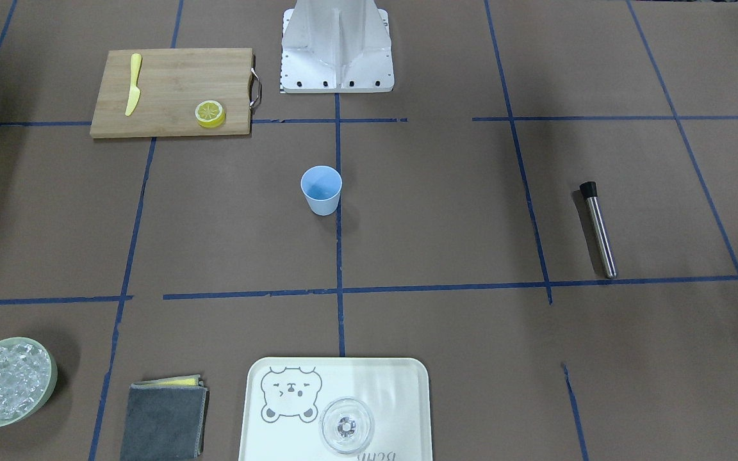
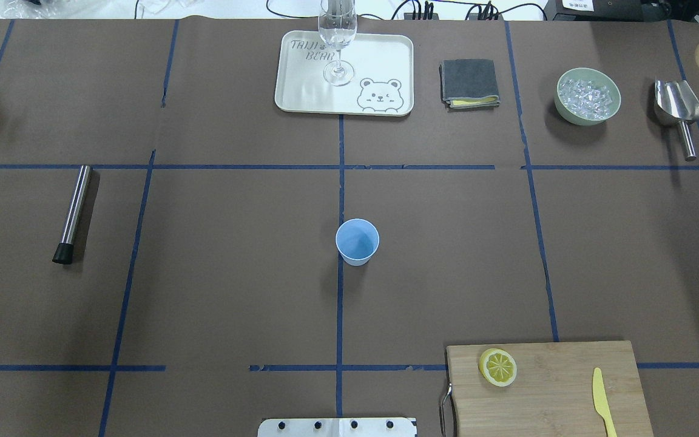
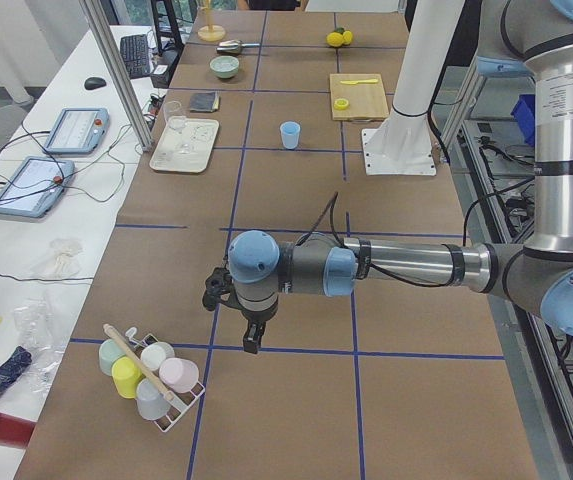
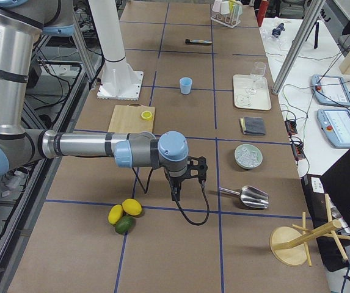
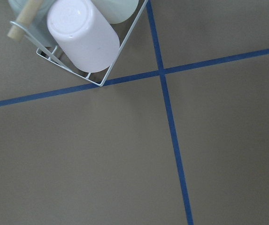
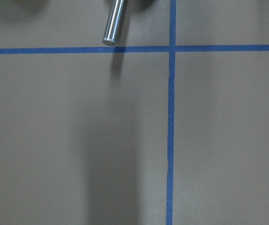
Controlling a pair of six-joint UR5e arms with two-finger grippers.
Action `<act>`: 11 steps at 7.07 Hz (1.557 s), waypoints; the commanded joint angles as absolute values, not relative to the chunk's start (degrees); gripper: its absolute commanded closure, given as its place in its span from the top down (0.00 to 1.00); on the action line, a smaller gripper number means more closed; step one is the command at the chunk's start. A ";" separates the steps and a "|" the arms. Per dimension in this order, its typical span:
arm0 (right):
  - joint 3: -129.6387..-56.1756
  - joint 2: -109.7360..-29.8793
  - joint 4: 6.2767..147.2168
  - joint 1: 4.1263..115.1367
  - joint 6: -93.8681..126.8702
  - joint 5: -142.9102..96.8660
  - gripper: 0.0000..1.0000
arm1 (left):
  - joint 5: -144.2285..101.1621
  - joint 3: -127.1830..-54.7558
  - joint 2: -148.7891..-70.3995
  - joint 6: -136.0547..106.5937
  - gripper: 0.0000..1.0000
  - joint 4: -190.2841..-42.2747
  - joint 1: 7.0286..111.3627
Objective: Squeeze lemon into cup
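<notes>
1. The light-blue cup (image 2: 357,241) stands upright at the centre of the brown desk (image 2: 234,273).
2. The lemon slice (image 2: 498,367) lies flat on a wooden cutting board (image 2: 562,388) at the near right, well apart from the cup.
3. The left pincer (image 3: 251,340) hangs over the desk's left end, beside a wire rack of cups (image 3: 151,375). Its fingers are apart.
4. The right pincer (image 4: 176,194) hangs over the right end. Its fingers are apart too.

The cutting board (image 2: 556,400) and knife (image 2: 600,394), right of the cup (image 2: 357,241), are running off the overhead view's bottom edge; the glass (image 2: 338,36) beyond the cup is losing its top. The left fingers (image 3: 251,340) and right fingers (image 4: 175,191) are wide apart.
</notes>
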State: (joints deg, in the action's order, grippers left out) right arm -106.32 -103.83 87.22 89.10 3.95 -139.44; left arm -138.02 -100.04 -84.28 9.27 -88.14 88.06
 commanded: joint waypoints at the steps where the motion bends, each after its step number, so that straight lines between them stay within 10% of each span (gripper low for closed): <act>1: -106.09 -103.28 87.28 87.81 4.13 -139.40 1.00 | -136.68 -102.98 -83.33 10.96 1.00 -90.16 85.35; 11: -105.82 -103.27 87.19 87.10 4.13 -139.22 1.00 | -136.49 -102.74 -82.88 12.83 1.00 -91.41 85.34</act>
